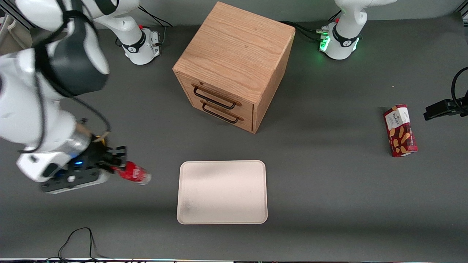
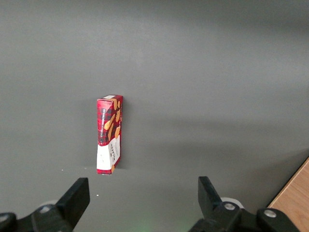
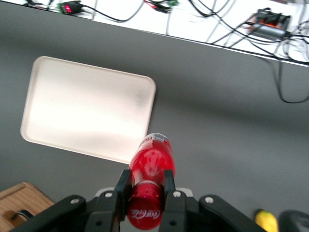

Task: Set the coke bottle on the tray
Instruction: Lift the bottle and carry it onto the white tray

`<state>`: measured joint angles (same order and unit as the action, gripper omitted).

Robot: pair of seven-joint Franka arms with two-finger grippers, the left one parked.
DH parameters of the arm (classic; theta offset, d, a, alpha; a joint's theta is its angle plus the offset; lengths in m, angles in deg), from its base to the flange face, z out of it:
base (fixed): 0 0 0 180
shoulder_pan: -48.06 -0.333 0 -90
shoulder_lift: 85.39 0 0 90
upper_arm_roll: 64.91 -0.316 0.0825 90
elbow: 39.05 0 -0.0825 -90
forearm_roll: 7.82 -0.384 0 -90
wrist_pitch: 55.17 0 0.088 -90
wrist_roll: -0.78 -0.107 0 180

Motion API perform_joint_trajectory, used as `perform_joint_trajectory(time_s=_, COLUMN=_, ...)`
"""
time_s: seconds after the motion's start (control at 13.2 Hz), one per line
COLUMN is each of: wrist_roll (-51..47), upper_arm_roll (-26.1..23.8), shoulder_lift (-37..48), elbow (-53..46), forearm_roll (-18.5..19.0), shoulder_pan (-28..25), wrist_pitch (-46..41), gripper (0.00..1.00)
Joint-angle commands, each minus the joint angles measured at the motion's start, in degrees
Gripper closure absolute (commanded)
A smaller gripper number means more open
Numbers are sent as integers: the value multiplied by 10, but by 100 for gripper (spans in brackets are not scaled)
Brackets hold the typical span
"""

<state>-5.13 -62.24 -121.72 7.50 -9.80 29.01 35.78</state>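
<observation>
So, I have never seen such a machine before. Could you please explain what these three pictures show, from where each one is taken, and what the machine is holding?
These are robot arms with two-finger grippers, on a dark grey table. One picture looks down at the table from the front. The other two come from cameras on the arms' wrists.

The working arm's gripper is shut on a small coke bottle, held beside the cream-white tray, not over it. Its wrist camera shows the fingers pinching the bottle.

A wooden drawer cabinet stands farther from the front camera than the tray. A red snack box lies toward the parked arm's end; that arm's wrist camera sees it.
</observation>
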Motion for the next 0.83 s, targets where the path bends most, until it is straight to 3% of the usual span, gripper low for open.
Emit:
perform_joint_trajectory(time_s=0.0, wrist_roll=-43, upper_arm_roll=7, shoulder_lift=-1, elbow=-1, forearm_roll=3, shoulder_pan=-37, wrist_pitch=19, gripper=100)
perform_joint_trajectory(time_s=0.3, wrist_roll=-67, upper_arm_roll=3, shoulder_lift=-11, elbow=0, forearm_roll=2, shoulder_pan=-49, wrist_pitch=49, gripper=100)
perform_joint_trajectory(time_s=0.75, wrist_roll=-68, upper_arm_roll=8, shoulder_lift=-92, elbow=6, forearm_roll=2, shoulder_pan=-48, wrist_pitch=131, gripper=100)
